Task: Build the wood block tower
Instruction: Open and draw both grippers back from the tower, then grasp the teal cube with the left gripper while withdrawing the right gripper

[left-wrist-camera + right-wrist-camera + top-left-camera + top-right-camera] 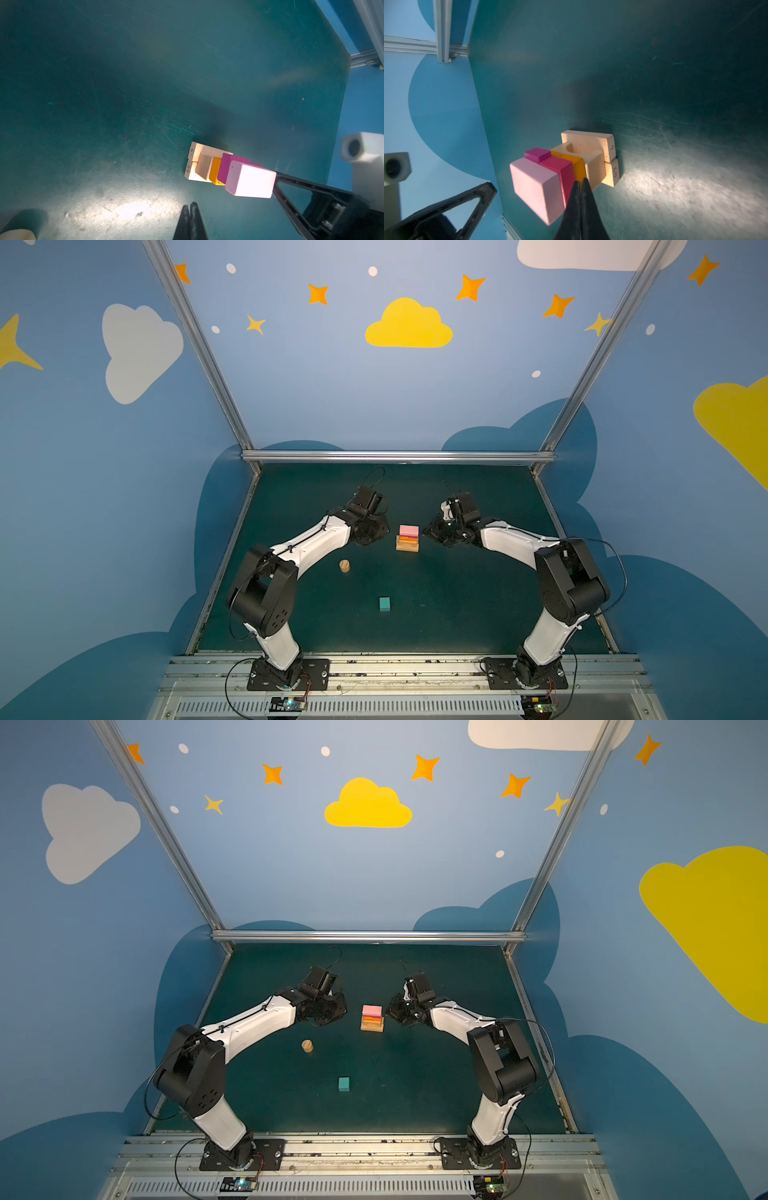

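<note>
**Top views:** The tower (407, 545) stands mid mat (478, 605), upright, long axis vertical, no lean visible. The pink block (409, 529) is its top layer. The left gripper (383, 529) and right gripper (427, 531) flank the tower, one on each side, near its top. The jaws are too small to read here. Two blocks are loose on the mat. The cylinder (344, 566) looks to stand on end, near the left arm. The teal cube (385, 603) lies flat, nearer the front and well apart from the tower. Same layout in both top views.

**Left wrist:** The left gripper (190, 204) has its fingers pressed together with nothing between them, tips short of the tower. The tan base blocks (194, 164) lie side by side on the mat. Above them come the orange block (216, 170), then the magenta cube (225, 168), then the pink block.

**Right wrist:** The right gripper (580, 184) is closed and empty. Its tips overlap the tower's orange edge; touching or just beside, cannot tell. The red cube (562, 170) sits beside the magenta cube, under the pink block.

**Step:** Between placements. Looks like seven blocks are up and two are left. The likely next move is the teal cube onto the pink block, with the cylinder last. That calls for:
- clearing the tower without nudging it
- opening the jaws and coming down over the cube's flat sides
- setting the cube centred on the pink top
</note>
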Robot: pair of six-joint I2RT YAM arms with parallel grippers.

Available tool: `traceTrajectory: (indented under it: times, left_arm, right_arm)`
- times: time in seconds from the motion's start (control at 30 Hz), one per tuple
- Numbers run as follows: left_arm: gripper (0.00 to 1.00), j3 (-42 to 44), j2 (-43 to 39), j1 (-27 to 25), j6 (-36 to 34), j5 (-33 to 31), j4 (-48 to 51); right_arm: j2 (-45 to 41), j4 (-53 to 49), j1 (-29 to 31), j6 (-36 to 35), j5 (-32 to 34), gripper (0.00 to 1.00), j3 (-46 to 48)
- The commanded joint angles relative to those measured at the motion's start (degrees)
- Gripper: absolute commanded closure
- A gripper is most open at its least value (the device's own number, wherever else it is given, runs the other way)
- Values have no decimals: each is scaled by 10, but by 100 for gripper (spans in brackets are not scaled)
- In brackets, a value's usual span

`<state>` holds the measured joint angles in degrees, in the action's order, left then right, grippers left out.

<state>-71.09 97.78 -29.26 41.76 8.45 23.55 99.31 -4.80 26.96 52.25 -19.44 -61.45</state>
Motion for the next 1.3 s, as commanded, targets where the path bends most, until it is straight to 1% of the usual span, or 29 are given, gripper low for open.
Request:
traceTrajectory:
  times: [0.0,0.2,0.3,0.4,0.5,0.57,0.63,0.67,0.77,0.8,0.83,0.9,0.93,1.0,1.03,1.13,1.2,1.27]
  left_arm:
    - [96,-24,4,2,-17,-8,23]
    - [96,-41,-19,-2,-47,-16,79]
    - [95,-53,-44,-9,-78,-37,138]
    - [91,-67,-70,-26,-109,-71,212]
    - [86,-72,-93,-55,-122,-107,281]
    - [77,-68,-107,-73,-121,-113,311]
    - [66,-59,-118,-95,-119,-105,333]
    - [62,-54,-122,-105,-113,-104,343]
    - [54,-37,-131,-138,-86,-115,371]
    - [48,-28,-134,-150,-73,-118,376]
    - [41,-19,-137,-160,-62,-119,377]
    - [36,-2,-145,-177,-41,-119,370]
    - [35,8,-149,-185,-31,-117,364]
    - [31,21,-153,-197,-14,-117,353]
    - [31,26,-153,-203,-6,-117,348]
    - [30,36,-145,-217,7,-119,341]
    - [30,34,-132,-225,12,-127,349]
    - [29,29,-117,-234,15,-134,358]
  right_arm:
    - [-34,-16,-4,-12,12,100,12]
    - [-71,-30,-5,-19,22,100,31]
    - [-95,-42,-5,-26,31,100,42]
    - [-121,-59,-5,-36,40,100,54]
    - [-150,-74,-6,-43,50,100,67]
    - [-168,-86,-5,-47,57,100,73]
    - [-182,-97,-5,-52,60,100,78]
    - [-189,-101,-5,-53,64,100,82]
    - [-214,-107,-6,-53,70,100,99]
    - [-224,-109,-6,-52,72,100,106]
    - [-235,-111,-6,-52,76,96,113]
    - [-254,-115,-6,-52,85,93,127]
    - [-265,-119,-6,-52,89,89,133]
    - [-284,-125,-6,-53,97,76,145]
    - [-293,-128,-7,-53,100,67,150]
    - [-313,-140,-10,-56,102,50,160]
    - [-325,-142,-11,-55,105,41,169]
    - [-336,-143,-12,-51,107,36,177]
